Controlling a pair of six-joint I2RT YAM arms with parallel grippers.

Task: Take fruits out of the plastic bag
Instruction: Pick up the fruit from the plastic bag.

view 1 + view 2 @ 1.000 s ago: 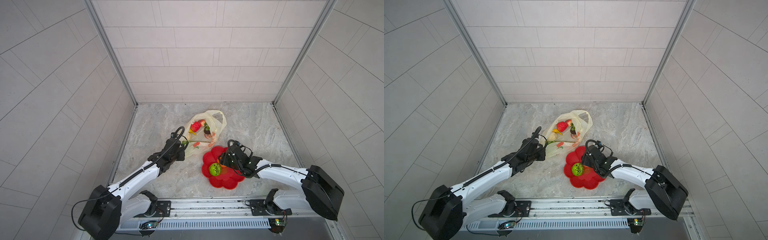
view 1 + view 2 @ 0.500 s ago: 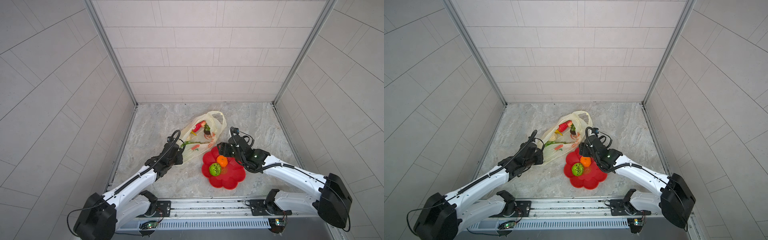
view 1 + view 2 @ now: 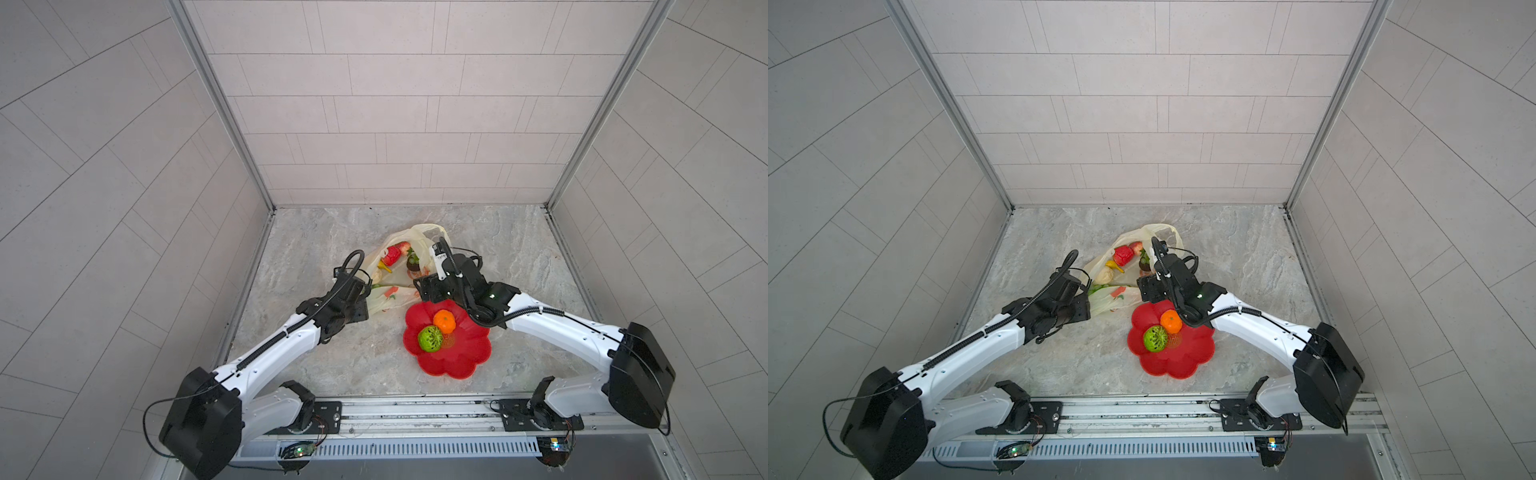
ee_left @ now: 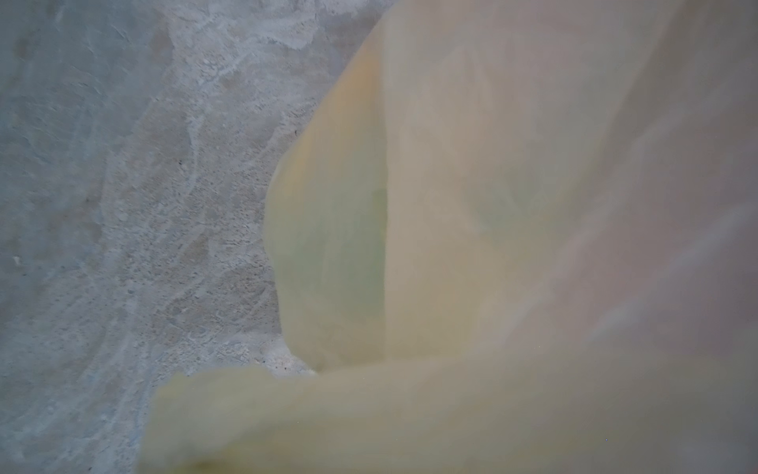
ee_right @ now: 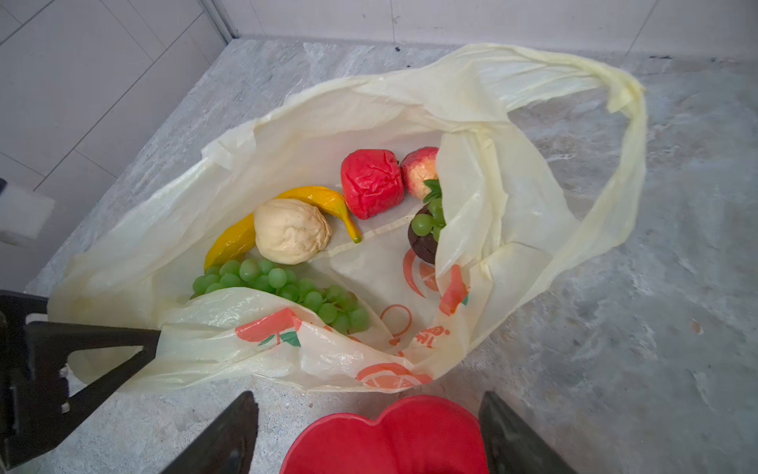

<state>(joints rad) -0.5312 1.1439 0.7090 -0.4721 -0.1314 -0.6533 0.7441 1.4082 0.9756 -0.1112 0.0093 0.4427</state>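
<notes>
Between picks: right jaws gaped empty, thin pale-yellow plastic bag (image 5: 328,115) just ahead; left jaws, couldn't tell. Reaching the cream toy bulb (image 5: 291,232) looked next.

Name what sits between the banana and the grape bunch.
The cream bulb, overlapping the banana and next to the grape bunch, shown in the right wrist view.

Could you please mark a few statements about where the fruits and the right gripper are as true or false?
1. The orange lies on the plate. True.
2. The banana lies on the plate. False: it is inside the bag.
3. The right gripper is open and empty. True.
4. The grapes lie outside the bag. False: they are in the bag, partly under a fold.
5. The kiwi ball lies on the plate. True.
</notes>
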